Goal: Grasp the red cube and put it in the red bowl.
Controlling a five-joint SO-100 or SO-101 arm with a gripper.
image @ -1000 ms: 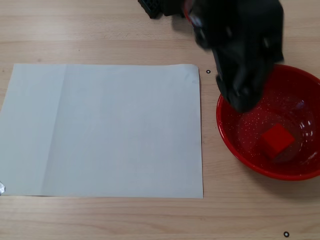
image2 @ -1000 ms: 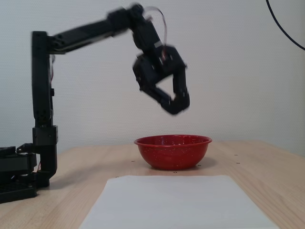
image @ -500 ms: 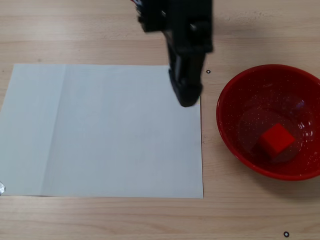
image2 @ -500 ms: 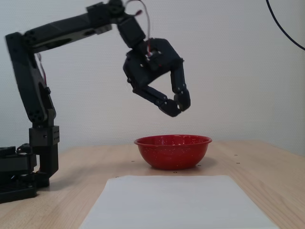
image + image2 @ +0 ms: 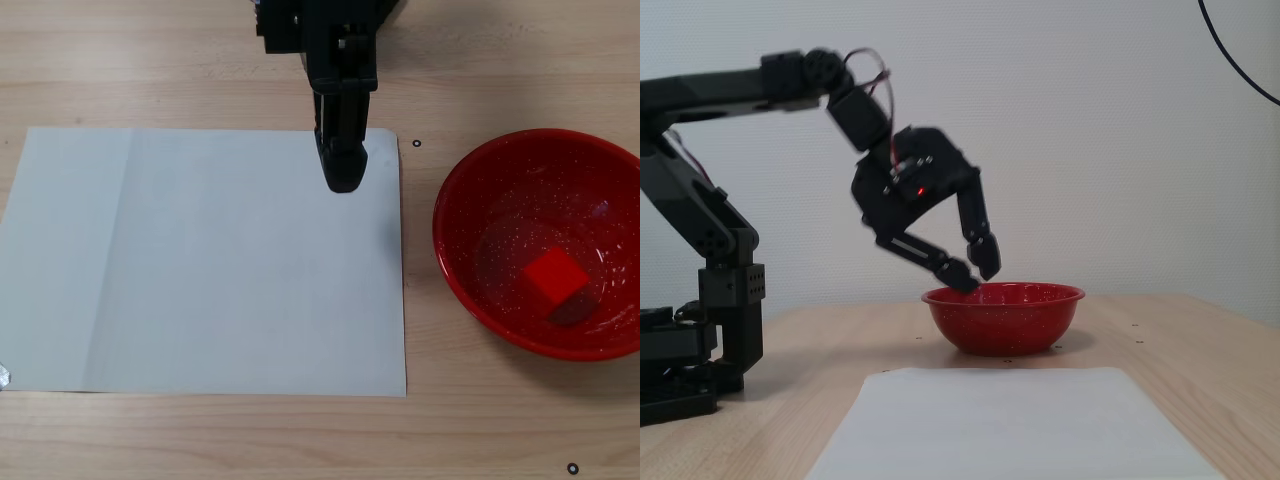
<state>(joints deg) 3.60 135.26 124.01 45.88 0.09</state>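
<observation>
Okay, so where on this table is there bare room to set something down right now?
The white paper sheet is bare except its top right, where the gripper hangs over it. Bare wood runs below the sheet and above its left part. The right side is taken by the red bowl, holding the red cube.

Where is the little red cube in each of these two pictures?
Top-down fixed view: the small matte red plastic cube lies inside the large glossy red speckled bowl, at the right edge, right of the white paper sheet.
Side fixed view: the cube is not visible; the bowl's wall hides its inside.
Shared landmark: the red bowl; the black gripper hangs empty by its rim.
</observation>
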